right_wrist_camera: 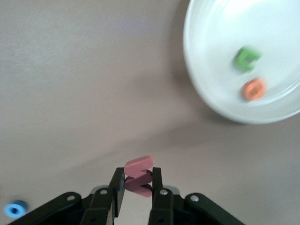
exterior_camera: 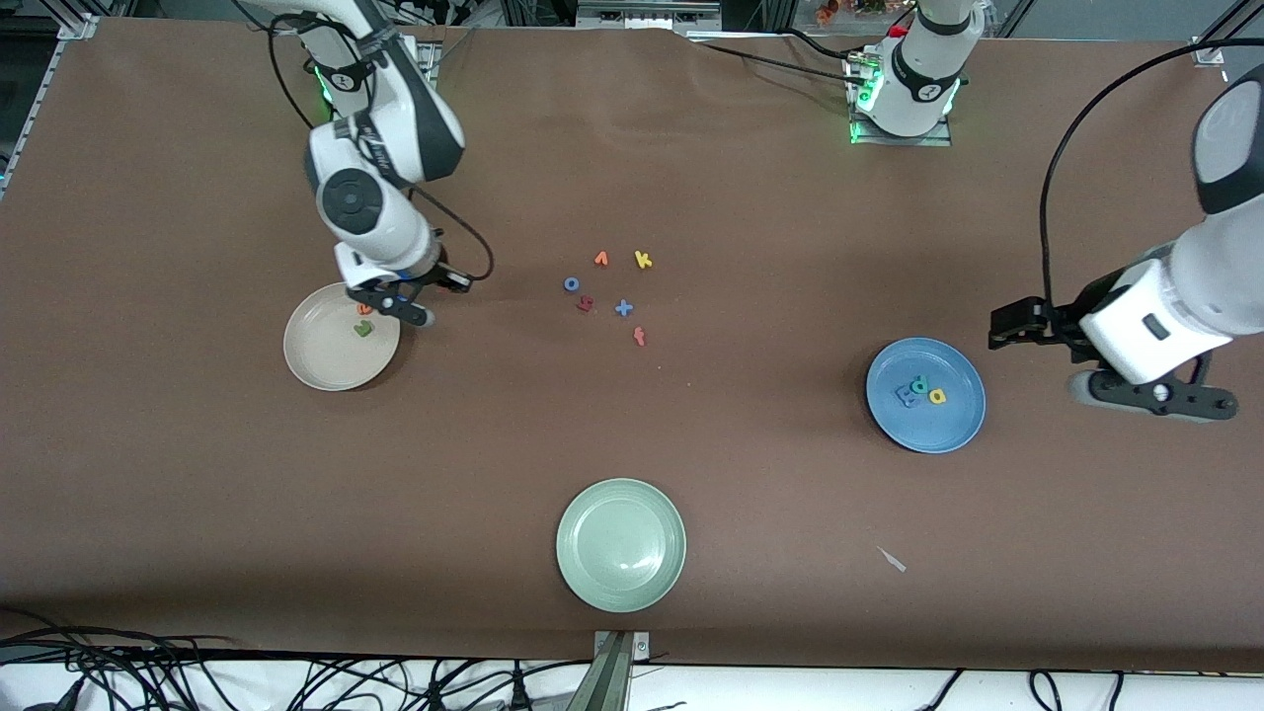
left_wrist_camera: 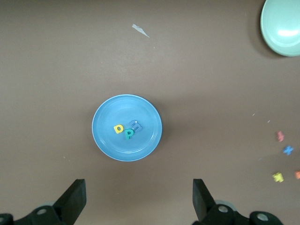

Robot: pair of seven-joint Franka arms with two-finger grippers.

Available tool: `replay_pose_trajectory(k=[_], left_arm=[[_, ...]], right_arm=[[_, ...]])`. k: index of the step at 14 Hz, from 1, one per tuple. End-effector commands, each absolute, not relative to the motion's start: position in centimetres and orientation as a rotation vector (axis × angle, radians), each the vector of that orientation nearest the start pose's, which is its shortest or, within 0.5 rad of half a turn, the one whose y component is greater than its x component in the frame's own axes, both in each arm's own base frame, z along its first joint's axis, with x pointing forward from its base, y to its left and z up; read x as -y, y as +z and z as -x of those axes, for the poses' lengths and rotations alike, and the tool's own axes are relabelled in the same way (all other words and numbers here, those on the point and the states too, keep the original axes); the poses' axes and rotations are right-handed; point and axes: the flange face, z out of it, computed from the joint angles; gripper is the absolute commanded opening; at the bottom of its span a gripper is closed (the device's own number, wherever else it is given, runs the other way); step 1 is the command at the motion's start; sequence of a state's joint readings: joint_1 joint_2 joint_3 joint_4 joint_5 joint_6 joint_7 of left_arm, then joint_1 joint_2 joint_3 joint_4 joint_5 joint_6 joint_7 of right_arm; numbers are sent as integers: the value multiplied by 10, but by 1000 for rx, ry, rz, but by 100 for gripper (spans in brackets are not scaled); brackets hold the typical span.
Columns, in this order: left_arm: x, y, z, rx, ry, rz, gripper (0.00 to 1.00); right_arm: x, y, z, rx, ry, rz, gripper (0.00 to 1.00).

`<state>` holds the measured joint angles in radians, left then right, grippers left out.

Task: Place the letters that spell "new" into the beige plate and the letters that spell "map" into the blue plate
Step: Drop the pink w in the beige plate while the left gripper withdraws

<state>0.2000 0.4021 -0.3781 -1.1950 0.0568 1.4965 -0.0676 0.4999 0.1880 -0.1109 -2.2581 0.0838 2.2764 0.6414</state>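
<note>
- The pink w (right_wrist_camera: 138,175) is pinched between the jaws of the right gripper (right_wrist_camera: 138,182), up in the air.
- The right gripper (exterior_camera: 410,306) hangs beside the beige plate (exterior_camera: 316,360), on the side toward the middle of the surface (exterior_camera: 691,444).
- The green n (exterior_camera: 363,330) and the orange e (exterior_camera: 363,309) lie in the beige plate, close to each other. The e is farther from the front camera than the n.
- The beige plate sits toward the right arm's end of the surface.
- The blue plate (exterior_camera: 953,420) sits toward the left arm's end of the surface, well apart from the beige plate.
- The blue m (exterior_camera: 906,396), the yellow a (exterior_camera: 937,397) and the teal p (exterior_camera: 919,384) lie bunched together in the blue plate.
- The left gripper (left_wrist_camera: 139,199) hangs just beside the blue plate, toward the left arm's end of the surface. Its jaws are wide apart and hold nothing. This arm moves slowly.
- The pale green plate (exterior_camera: 592,573) has nothing in it. It is nearer to the front camera than the beige plate and lies between the two other plates.
- A small bunch of letters lies on the middle of the surface, between the beige plate and the blue plate: an orange v (exterior_camera: 600,259), a yellow k (exterior_camera: 643,260), a blue o (exterior_camera: 571,284), a dark red letter (exterior_camera: 585,304), a blue x (exterior_camera: 623,308) and a red f (exterior_camera: 640,337).
</note>
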Motion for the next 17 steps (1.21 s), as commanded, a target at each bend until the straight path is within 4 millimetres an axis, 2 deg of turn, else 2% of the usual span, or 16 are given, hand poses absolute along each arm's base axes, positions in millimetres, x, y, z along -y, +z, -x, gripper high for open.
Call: replay_pose_trajectory(k=[1,3,6,7,8,10,12,13,14,15,17], left_arm=[[48,571,-635,-36,39,3234,100],[40,571,-624,13,-8,3217,100],[62,572,-577,-55,-5,3196,100],[71,572,-568,-80,-20,3190,100],[71,574,-567,-68,-25,3190,100],[70,575,-570,-87,-30,3189,100],[56,578,-576,-52,-31,3188,100],[56,581,-580,-52,-15,3184,100],[56,589,-582,-51,0,3182,100],[54,589,-586,-47,22,3183,100],[54,589,-586,-50,24,3182,100]], right_arm=[[-154,268,-486,-318,298,3159,4],[-125,261,-495,-299,309,3165,5],[-113,239,-506,-329,307,3187,7],[-111,238,-512,-339,303,3189,8],[-109,239,-515,-348,302,3189,24],[-110,247,-523,-339,277,3185,86],[-93,260,-536,-356,288,3176,86],[-88,264,-541,-374,315,3175,86],[-81,267,-545,-398,339,3171,95],[-84,271,-546,-393,357,3171,99],[-90,284,-552,-377,383,3169,100]])
